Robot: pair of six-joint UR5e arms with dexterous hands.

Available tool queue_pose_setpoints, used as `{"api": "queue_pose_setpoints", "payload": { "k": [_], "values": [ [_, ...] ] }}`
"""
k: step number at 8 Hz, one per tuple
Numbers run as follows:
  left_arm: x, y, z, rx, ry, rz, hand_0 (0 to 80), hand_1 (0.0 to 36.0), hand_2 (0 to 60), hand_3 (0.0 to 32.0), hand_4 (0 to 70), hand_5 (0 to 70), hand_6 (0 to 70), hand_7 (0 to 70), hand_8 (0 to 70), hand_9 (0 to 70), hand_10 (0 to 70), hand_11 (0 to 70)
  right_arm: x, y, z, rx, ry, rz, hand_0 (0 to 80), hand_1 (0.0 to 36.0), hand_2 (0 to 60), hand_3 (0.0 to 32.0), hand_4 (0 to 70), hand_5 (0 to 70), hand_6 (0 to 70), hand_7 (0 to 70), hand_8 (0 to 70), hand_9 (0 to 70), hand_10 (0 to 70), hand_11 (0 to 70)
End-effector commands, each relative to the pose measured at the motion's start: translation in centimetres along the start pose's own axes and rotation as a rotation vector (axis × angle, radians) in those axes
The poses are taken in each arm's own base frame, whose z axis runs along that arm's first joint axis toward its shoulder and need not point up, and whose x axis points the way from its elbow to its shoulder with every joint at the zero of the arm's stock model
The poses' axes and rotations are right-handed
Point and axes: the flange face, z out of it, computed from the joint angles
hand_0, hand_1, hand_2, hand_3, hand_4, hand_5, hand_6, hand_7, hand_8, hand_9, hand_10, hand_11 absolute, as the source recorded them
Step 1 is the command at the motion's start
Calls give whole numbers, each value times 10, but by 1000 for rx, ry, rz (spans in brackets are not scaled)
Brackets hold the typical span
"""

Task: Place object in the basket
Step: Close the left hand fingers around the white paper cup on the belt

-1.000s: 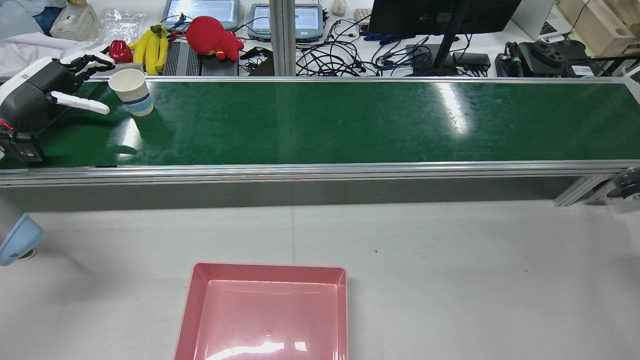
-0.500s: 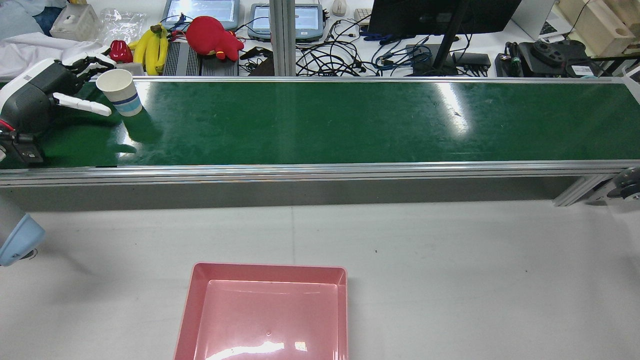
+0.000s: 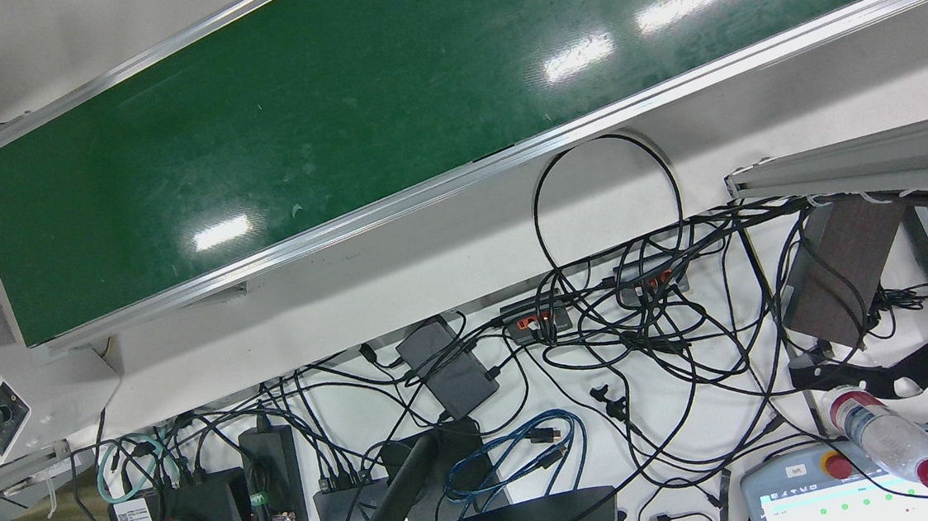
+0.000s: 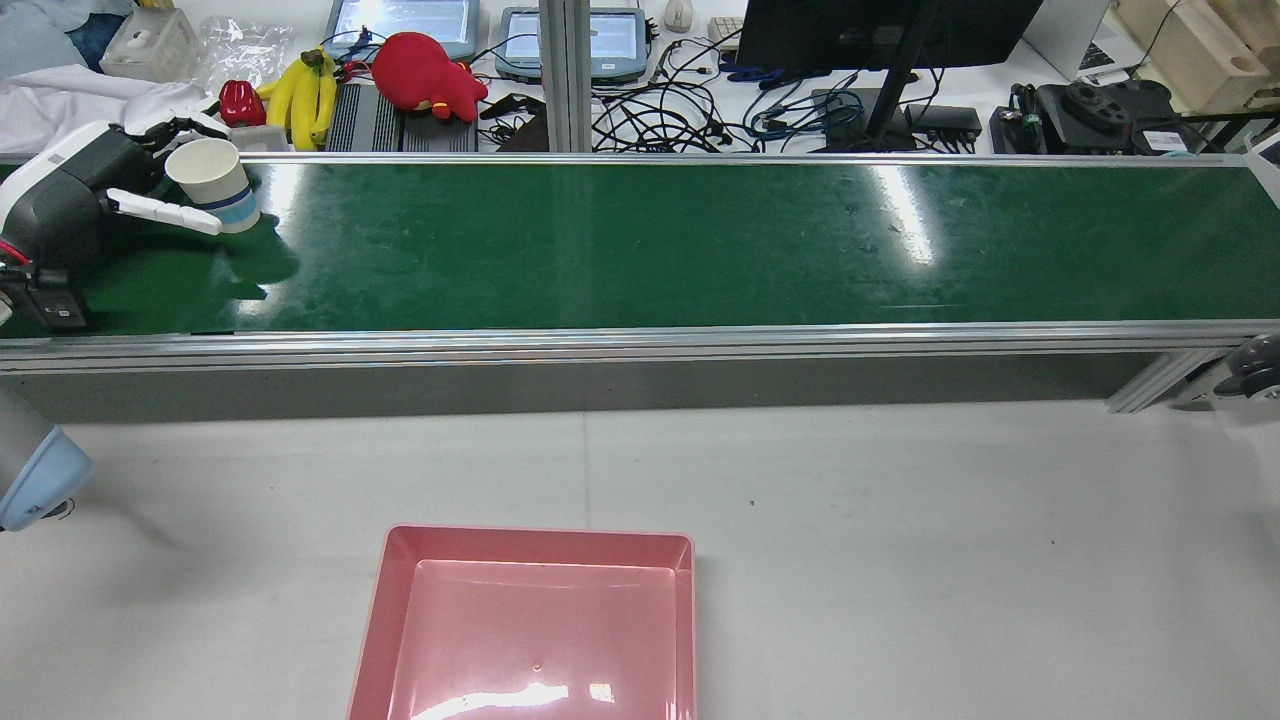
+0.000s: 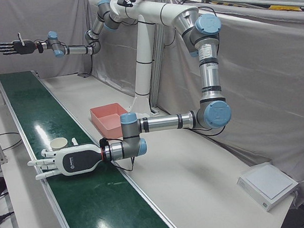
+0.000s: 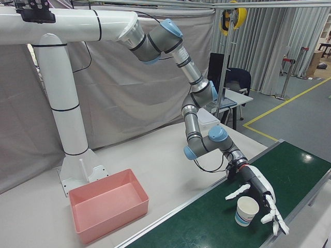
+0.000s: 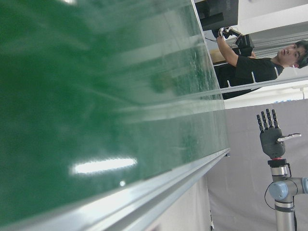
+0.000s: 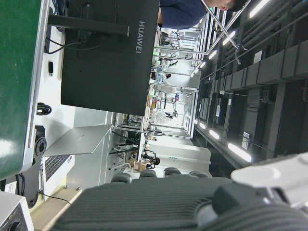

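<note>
A white paper cup (image 4: 213, 184) with a blue band stands upright at the left end of the green conveyor belt (image 4: 700, 240). My left hand (image 4: 95, 195) lies low over the belt, open. The cup (image 6: 246, 211) sits between its thumb and its other fingers (image 6: 273, 214), and I cannot tell if they touch it. The left-front view shows the same hand (image 5: 63, 162) with the cup (image 5: 58, 144) beside it. My right hand (image 5: 15, 46) is held high in the air beyond the belt's far end, open and holding nothing. The pink basket (image 4: 535, 540) stands on the grey table, nothing in it.
Beyond the belt's aluminium rail lie bananas (image 4: 303, 95), a red plush toy (image 4: 425, 75), a monitor stand and tangled cables (image 4: 700, 110). A person (image 7: 250, 57) stands past the belt in the left hand view. Grey tabletop (image 4: 900, 550) surrounds the basket.
The cup has travelled left along the belt and now stands between my left hand's thumb and fingers. The hand itself has barely shifted.
</note>
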Motion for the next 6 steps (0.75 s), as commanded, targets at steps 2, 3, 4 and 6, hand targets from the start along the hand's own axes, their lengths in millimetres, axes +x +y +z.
{"api": "queue_pose_setpoints", "payload": {
  "k": [2,3,4,6],
  "values": [
    [0,-1,0,2,0,1,635,242,2,0,178,380,80,76,133,195,0,24,0,0,0,0,0,0,0,0,0,0,0,0,0,0,0,0,0,0],
    [0,-1,0,2,0,2,649,250,10,0,173,390,80,78,133,196,0,24,0,0,0,0,0,2,0,0,0,0,0,0,0,0,0,0,0,0],
    [1,-1,0,4,0,3,775,292,77,0,183,467,80,84,138,203,4,35,0,0,0,0,0,0,0,0,0,0,0,0,0,0,0,0,0,0],
    [4,-3,0,8,3,5,681,289,218,0,301,700,74,82,128,190,12,41,0,0,0,0,0,0,0,0,0,0,0,0,0,0,0,0,0,0]
  ]
}}
